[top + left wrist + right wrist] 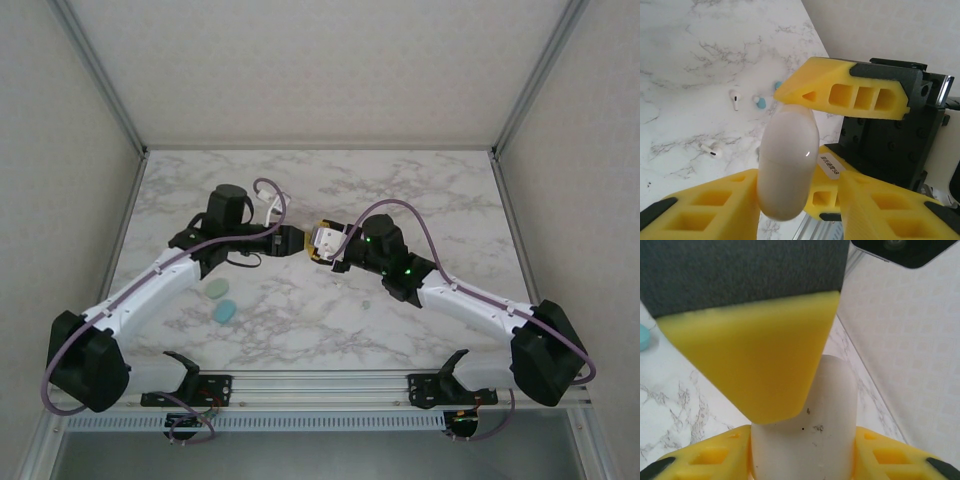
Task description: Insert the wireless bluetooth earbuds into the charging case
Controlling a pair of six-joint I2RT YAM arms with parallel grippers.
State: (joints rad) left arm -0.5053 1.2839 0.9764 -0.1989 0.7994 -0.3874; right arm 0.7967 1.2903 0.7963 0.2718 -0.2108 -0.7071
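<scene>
Here we are at mid-counter, with my left arm and right arm reaching in and meeting nose to nose above the marble. Between them is the white charging case, smooth and rounded and held up off the counter. My right jaws are clamped on it: from the right wrist, the two yellow right fingers press its sides, and the case stands upright between them. My left jaws come at it from the opposite side. The near left finger lies against the case's flank in the left wrist view. The far left finger stands a little off the case, with one finger of the right jaws between them. From the right wrist, one left finger sits across the front of the case and touches it. Whether my left jaws truly have a grip, I cannot tell. Now the earbuds: they are down on the counter, past the case in the left wrist view. There's a white stemmed earbud, with a small light blue earbud just beside it. Another light blue bit is half tucked behind the upper finger of the right jaws. A second white earbud lies nearer to me, well apart from those three. From above, a pale green case and a light blue case lie just beside each other on the marble, close by my left arm.
</scene>
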